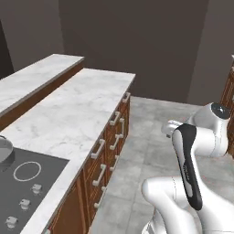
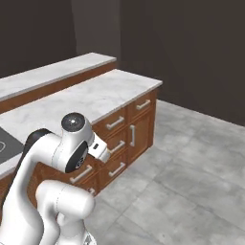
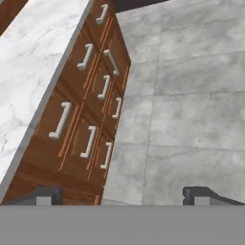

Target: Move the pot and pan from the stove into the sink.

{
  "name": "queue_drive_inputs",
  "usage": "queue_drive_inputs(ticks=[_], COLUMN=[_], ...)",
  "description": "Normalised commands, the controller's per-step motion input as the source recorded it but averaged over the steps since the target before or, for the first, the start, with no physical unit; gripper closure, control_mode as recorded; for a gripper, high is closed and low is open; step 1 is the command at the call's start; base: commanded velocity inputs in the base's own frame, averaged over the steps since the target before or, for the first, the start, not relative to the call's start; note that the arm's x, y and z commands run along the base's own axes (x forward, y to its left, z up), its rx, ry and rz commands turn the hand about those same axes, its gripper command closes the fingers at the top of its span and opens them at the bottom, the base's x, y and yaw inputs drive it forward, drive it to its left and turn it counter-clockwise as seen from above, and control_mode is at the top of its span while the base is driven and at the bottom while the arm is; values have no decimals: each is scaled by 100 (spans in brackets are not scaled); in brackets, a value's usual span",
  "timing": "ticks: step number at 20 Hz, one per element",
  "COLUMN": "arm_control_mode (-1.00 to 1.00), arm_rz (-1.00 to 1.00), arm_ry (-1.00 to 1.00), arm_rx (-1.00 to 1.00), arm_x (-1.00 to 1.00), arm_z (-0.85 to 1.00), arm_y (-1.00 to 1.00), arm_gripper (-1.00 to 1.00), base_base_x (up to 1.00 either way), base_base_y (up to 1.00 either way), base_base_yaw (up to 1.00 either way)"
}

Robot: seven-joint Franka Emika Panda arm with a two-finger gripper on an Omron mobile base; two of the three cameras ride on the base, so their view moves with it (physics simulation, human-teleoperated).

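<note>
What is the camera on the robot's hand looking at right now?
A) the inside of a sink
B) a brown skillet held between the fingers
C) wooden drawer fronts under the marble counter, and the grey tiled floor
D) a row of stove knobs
C: the hand view shows brown drawer fronts with pale handles below the marble counter, beside grey floor tiles, and the open gripper holds nothing.

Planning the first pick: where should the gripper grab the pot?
Probably the pot's near rim, from above with one finger inside the wall: only a grey sliver shows at the stove's left edge, handles unseen. The gripper is open.
</note>
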Motion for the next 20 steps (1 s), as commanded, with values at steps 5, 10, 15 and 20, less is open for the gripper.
queue_drive_inputs(ticks=[5, 10, 15, 20], arm_control_mode=[100, 100, 100, 100], arm_rz=[0, 0, 0, 0], arm_ry=[0, 0, 0, 0], arm_rx=[0, 0, 0, 0], arm_x=[0, 0, 0, 0], arm_z=[0, 0, 0, 0], arm_y=[0, 0, 0, 0], arm_gripper=[-100, -100, -100, -100], base_base_x=[-1, -1, -1, 0], base_base_y=[0, 0, 0, 0], base_base_yaw=[50, 50, 50, 49])
